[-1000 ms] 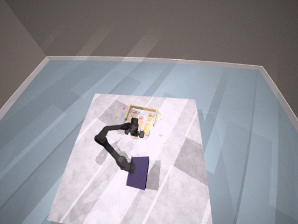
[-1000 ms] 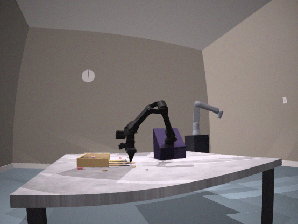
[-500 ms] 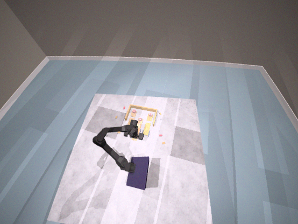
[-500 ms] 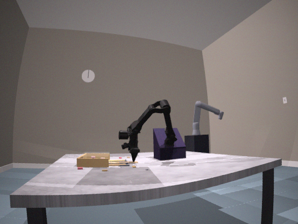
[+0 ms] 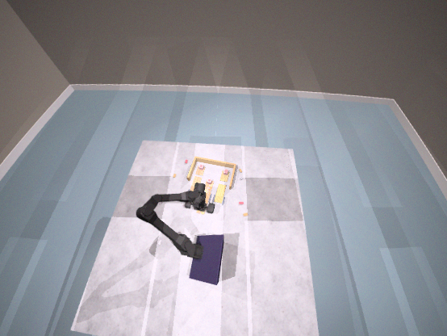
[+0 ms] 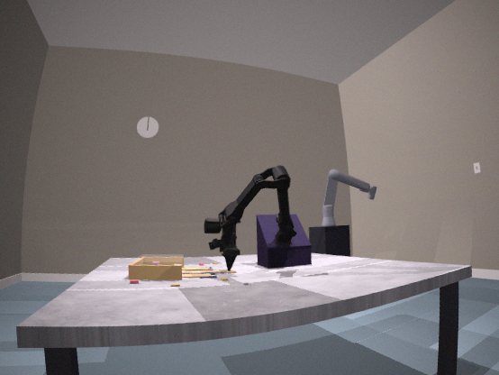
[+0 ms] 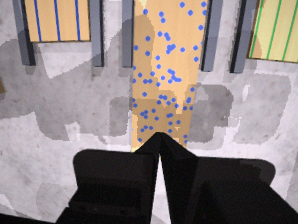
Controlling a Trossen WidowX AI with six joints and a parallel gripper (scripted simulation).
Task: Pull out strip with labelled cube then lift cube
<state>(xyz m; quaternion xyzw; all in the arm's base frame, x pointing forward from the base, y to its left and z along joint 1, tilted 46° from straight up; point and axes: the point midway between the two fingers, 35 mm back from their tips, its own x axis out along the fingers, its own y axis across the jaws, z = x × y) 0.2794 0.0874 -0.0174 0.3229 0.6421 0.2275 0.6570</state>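
My gripper (image 5: 199, 206) (image 6: 230, 269) (image 7: 159, 136) is shut, its tips together at the near end of the blue-dotted strip (image 5: 207, 195) (image 6: 233, 271) (image 7: 167, 60). That strip is the middle one and sticks out past its grey rails. No part of it shows between the fingers. A small pink-topped cube (image 5: 209, 181) sits on it, nearer the arm than the other two cubes. The blue-lined strip (image 5: 197, 181) (image 7: 49, 20) lies to the left, the green-lined strip (image 5: 219, 194) (image 7: 280, 30) to the right; each shows a gap in the top view. The cubes' labels are too small to read.
A three-sided wooden frame (image 5: 215, 162) (image 6: 155, 272) surrounds the strips' far ends. Grey rails (image 7: 212, 40) flank each strip. Small pink and yellow pieces lie around, such as a pink one (image 5: 240, 203) at the right. A purple block (image 5: 207, 258) (image 6: 293, 254) stands at the arm's base.
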